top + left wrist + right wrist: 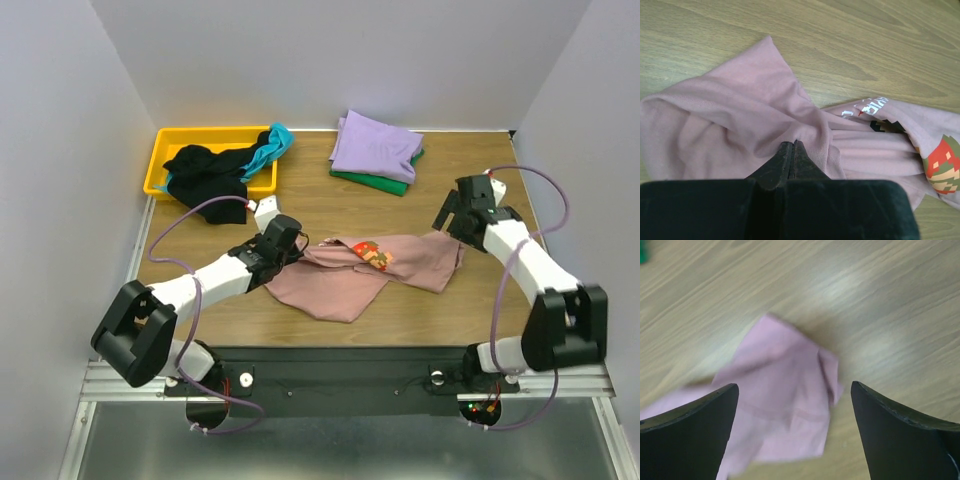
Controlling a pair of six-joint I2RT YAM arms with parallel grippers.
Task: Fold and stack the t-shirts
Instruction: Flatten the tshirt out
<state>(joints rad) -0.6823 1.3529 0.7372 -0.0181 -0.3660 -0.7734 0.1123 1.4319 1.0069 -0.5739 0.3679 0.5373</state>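
Observation:
A dusty-pink t-shirt with a pixel-art print lies crumpled mid-table. My left gripper is shut on a pinch of its cloth at its left end; in the left wrist view the closed fingertips bite into the pink shirt. My right gripper is open above the shirt's right corner, its fingers spread either side, not touching. A folded lavender shirt lies on a green one at the back. Black and teal shirts hang from the bin.
A yellow plastic bin stands at the back left corner. Grey walls close in the table on three sides. The arm bases and cables sit along the near edge.

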